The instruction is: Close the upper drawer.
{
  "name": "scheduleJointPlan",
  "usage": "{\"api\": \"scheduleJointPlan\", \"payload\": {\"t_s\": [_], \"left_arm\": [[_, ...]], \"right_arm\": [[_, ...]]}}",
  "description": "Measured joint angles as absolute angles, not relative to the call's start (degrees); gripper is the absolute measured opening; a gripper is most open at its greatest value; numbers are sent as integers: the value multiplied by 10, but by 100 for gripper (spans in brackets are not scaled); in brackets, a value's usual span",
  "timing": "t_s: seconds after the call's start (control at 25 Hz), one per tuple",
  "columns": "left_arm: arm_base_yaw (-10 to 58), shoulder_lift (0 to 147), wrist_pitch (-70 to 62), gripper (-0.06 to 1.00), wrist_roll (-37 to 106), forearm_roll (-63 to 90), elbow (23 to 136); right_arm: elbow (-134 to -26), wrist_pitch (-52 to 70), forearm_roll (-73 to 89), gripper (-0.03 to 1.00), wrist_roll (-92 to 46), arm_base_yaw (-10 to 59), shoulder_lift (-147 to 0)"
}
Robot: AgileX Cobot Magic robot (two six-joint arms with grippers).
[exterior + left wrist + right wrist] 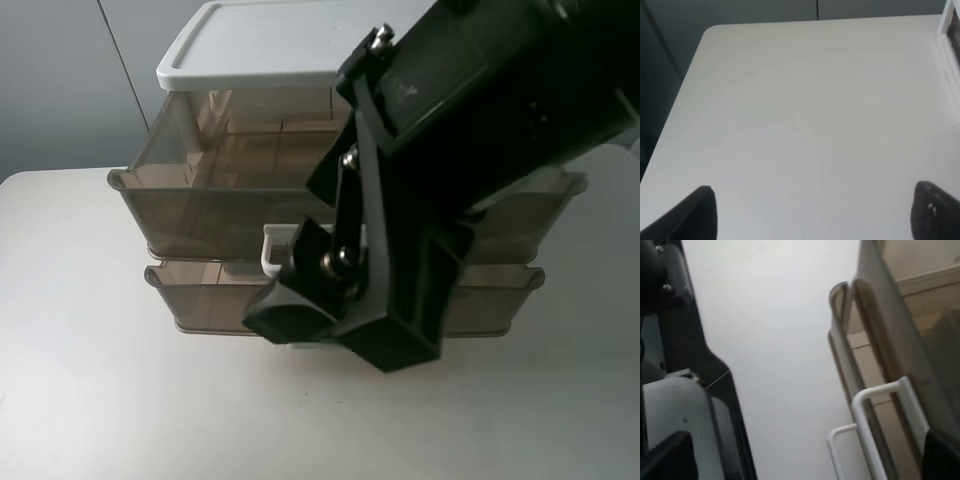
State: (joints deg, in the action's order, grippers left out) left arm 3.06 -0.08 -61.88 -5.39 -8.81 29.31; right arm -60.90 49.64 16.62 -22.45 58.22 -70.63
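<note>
The upper drawer (200,205), smoky brown and tall-fronted, stands pulled out from under the cabinet's white top (260,45). Part of its white loop handle (272,245) shows beside my right arm. My right gripper (335,325) hangs in front of the drawer's middle and hides much of its front. In the right wrist view the right gripper (805,460) is open, the upper drawer's front (885,340) and handle (880,415) lie close to one finger (942,455), and nothing is held. My left gripper (815,215) is open and empty over bare table.
The shallower lower drawer (200,295) also stands out a little, below the upper one; its handle (836,440) shows in the right wrist view. The white table (100,400) spreads in front and to the left. The cabinet's white edge (947,45) shows in the left wrist view.
</note>
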Motion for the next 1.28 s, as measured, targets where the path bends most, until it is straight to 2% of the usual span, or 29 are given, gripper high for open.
{"api": "scheduleJointPlan", "payload": {"t_s": [0.36,0.96,1.08,1.28], "left_arm": [[31,-1,-619,74,-54,-88,293],[31,-1,-619,74,-54,-88,293],[31,-1,-619,74,-54,-88,293],[31,-1,-619,74,-54,-88,293]], "right_arm": [[-609,529,151,68,-253,582,-757],[-612,482,-110,68,-132,583,-782],[-637,503,-89,68,-138,583,-782],[-683,564,39,68,-193,583,-782]]}}
